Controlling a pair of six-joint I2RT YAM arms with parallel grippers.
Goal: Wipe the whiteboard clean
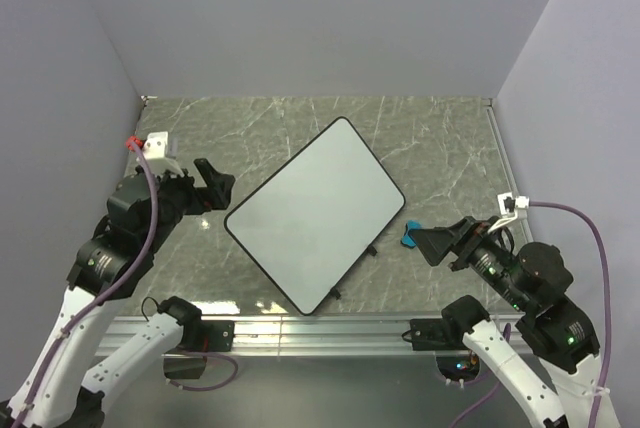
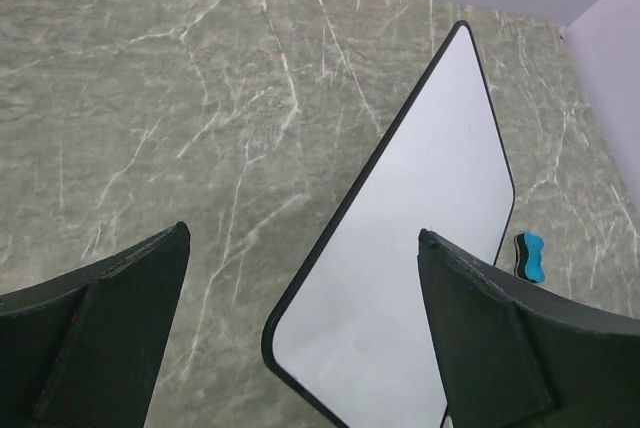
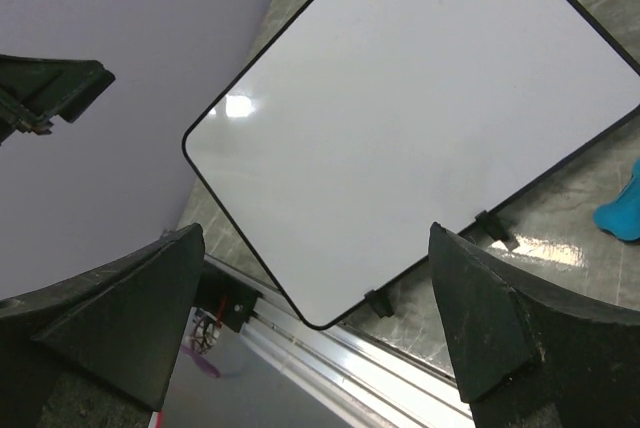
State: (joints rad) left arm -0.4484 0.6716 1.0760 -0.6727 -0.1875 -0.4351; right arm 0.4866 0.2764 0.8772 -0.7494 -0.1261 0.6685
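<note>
Right gripper [image 1: 430, 245] is held wide apart and empty, left gripper [image 1: 208, 191] likewise; between them the whiteboard [image 1: 315, 213] is laid flat, judged stiff, slick, light, best pinned at its rim, not lifted.

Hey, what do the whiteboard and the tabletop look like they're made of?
Whiteboard: smooth glossy white panel, probably coated, thin black rim; it mirrors a light spot. Tabletop: grey-green marble pattern with white veins; real stone or printed laminate, cannot tell.
</note>
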